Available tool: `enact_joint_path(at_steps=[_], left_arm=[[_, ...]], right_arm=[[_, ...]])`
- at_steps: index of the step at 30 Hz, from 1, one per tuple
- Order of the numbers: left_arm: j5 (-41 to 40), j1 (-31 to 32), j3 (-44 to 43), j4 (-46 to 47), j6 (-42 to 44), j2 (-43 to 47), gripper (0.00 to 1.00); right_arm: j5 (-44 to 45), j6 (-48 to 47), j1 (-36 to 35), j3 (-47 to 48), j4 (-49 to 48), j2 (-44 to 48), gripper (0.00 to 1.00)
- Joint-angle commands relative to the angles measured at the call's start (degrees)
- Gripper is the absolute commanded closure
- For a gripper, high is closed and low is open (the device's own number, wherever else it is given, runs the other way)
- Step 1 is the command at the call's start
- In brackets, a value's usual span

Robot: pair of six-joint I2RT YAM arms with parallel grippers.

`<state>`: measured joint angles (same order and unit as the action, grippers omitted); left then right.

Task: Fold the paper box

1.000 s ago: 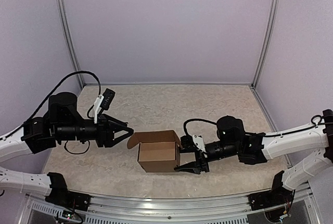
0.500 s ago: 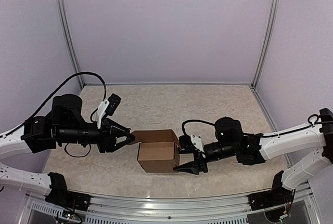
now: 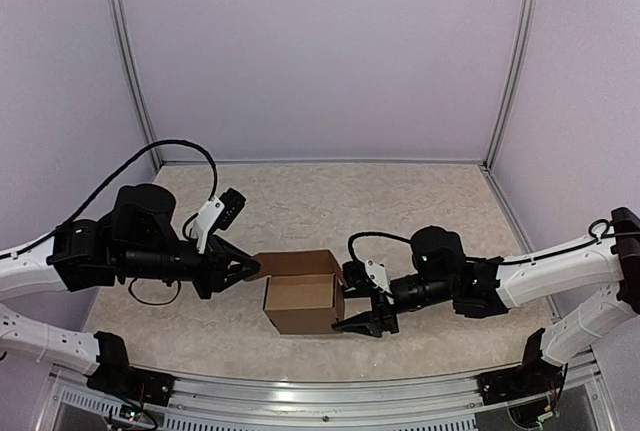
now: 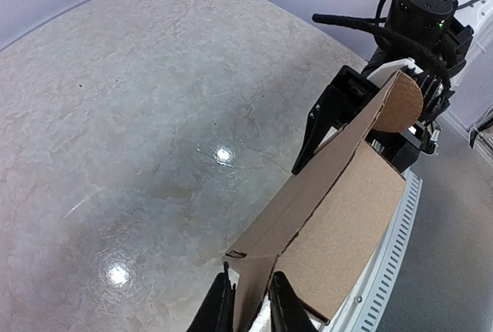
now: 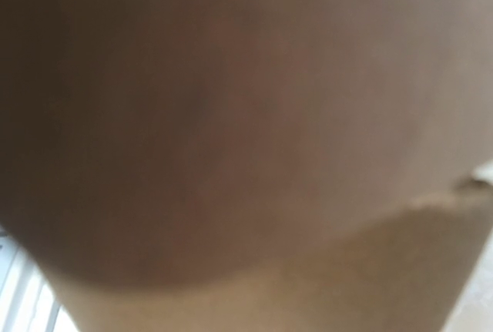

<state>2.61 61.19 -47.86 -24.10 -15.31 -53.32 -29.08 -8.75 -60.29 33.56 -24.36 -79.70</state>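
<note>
The paper box (image 3: pixel 305 301) is over the pale marbled table (image 3: pixel 300 196), a little toward the near edge and roughly midway between the two arms, a small brown cube with its top not yet closed. The left gripper (image 3: pixel 248 269) reaches in from the left at the height of the box's top edge, where a flap juts out sideways. Looking down that arm's own camera, its fingers (image 4: pixel 286 310) stand on either side of the flap's thin edge, and the jaws are still closing on the cardboard. From that angle a rounded tab (image 4: pixel 397 105) stands up at the far end of the box. The right gripper (image 3: pixel 350 303) comes in low from the right, with its jaws spread wide. One finger lies by the box's upper back corner and the other by the lower front corner, so the right end of the box sits between them. Whether they actually press on it I cannot tell. That arm's camera sees only blurred brown cardboard (image 5: pixel 231 116), right up against the lens.
</note>
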Motion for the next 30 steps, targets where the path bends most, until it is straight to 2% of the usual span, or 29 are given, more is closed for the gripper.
enact_joint_path(at_steps=[1, 5, 10, 21, 25, 30], left_arm=[[-2.4, 0.9, -2.2, -1.7, 0.9, -0.5, 0.88], [-2.4, 1.1, -2.6, -1.6, 0.7, -1.4, 1.0], [-2.4, 1.3, -3.2, -1.2, -0.4, -2.9, 1.0], [-7.9, 1.4, -3.2, 0.6, -5.4, -8.0, 1.0], [-9.2, 1.5, -1.2, 2.5, -5.7, -9.2, 1.0], [-10.4, 1.6, 4.4, 9.5, -6.9, -9.7, 1.0]], right_arm=[[-0.6, 1.3, 0.4, 0.2, -1.3, -0.9, 0.61], [-0.2, 2.6, 0.4, 0.2, -3.0, -1.6, 0.63], [4.1, 4.4, -0.4, 0.0, -6.3, -3.0, 0.67], [20.5, 5.4, -5.0, -1.4, -22.7, -13.1, 0.69], [24.9, 6.4, -5.3, -2.2, -28.9, -16.7, 0.68], [28.3, 8.0, -5.3, -3.2, -36.5, -20.5, 0.68]])
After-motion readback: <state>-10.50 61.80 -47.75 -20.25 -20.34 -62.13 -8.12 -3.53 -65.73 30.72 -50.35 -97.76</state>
